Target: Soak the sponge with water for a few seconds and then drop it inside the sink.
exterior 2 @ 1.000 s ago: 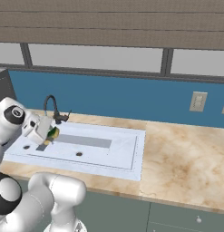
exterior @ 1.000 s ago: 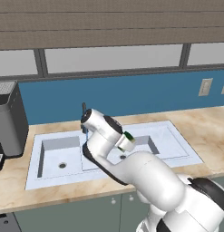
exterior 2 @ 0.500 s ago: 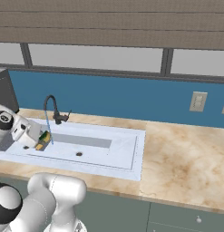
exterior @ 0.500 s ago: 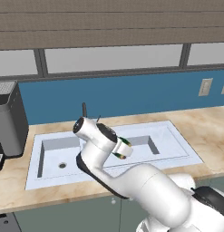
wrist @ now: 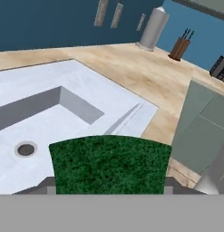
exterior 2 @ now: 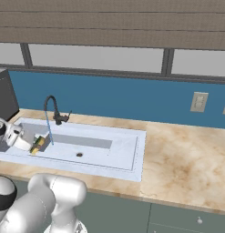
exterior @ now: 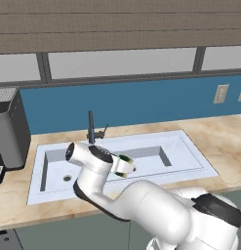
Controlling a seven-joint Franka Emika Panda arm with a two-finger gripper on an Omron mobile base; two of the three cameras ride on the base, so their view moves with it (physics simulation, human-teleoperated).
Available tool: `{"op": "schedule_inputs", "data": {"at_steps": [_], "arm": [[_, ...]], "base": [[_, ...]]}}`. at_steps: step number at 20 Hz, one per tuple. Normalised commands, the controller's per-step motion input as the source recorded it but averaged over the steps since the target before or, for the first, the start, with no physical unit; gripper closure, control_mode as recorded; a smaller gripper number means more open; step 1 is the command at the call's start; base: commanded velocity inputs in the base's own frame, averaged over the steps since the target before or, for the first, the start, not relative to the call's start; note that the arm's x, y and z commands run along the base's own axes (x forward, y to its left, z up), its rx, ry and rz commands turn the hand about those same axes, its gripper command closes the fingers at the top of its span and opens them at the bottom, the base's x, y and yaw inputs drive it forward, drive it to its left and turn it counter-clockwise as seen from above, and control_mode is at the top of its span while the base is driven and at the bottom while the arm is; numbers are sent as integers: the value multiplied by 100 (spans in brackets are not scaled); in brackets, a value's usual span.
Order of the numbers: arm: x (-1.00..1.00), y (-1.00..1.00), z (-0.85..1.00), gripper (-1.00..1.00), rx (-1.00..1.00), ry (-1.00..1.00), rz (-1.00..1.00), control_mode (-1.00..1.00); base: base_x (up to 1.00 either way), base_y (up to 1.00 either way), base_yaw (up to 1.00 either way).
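My gripper (exterior 2: 36, 145) is shut on the sponge (exterior 2: 39, 143), a small slab with a dark green top and a yellow underside. It hangs low over the left end of the sink (exterior 2: 127, 150), just left of the water (exterior 2: 49, 129), a thin pale-blue stream falling from the black faucet (exterior 2: 53, 107). Seen from the left base, the gripper (exterior: 126, 165) holds the sponge (exterior: 124, 159) in front of the faucet (exterior: 91, 128), above the sink (exterior: 190, 151). The hand view has the green sponge (wrist: 109, 163) between the fingertips, over the wide basin of the sink (wrist: 50, 81) and its drain (wrist: 26, 149).
A dark coffee machine (exterior: 10, 127) stands on the counter left of the sink. Beige counter (exterior 2: 186, 159) stretches to the right, with wall outlets (exterior 2: 198, 101) above it. A knife block (wrist: 180, 47) and a metal canister (wrist: 154, 29) stand far off on the counter.
The arm has swung left and a little lower, carrying the sponge from the middle of the sink towards its left end, beside the faucet's stream.
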Motion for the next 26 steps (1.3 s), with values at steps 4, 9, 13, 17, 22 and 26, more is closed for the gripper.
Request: {"op": "schedule_inputs", "data": {"at_steps": [4, 9, 13, 17, 22, 26], "arm": [[23, 42, -27, 100, -19, 2, 0, -100], [30, 36, 10, 100, -13, 0, 0, -100], [28, 37, 32, 100, -7, 0, 0, -100], [27, 30, 3, 100, -2, 0, 0, -100], [10, 10, 0, 100, 0, 0, 0, -100], [24, 0, -8, 100, 0, 0, 0, -100]], "base": [[0, 0, 0], [0, 0, 0], [0, 0, 0], [0, 0, 0], [0, 0, 0], [0, 0, 0]]}}
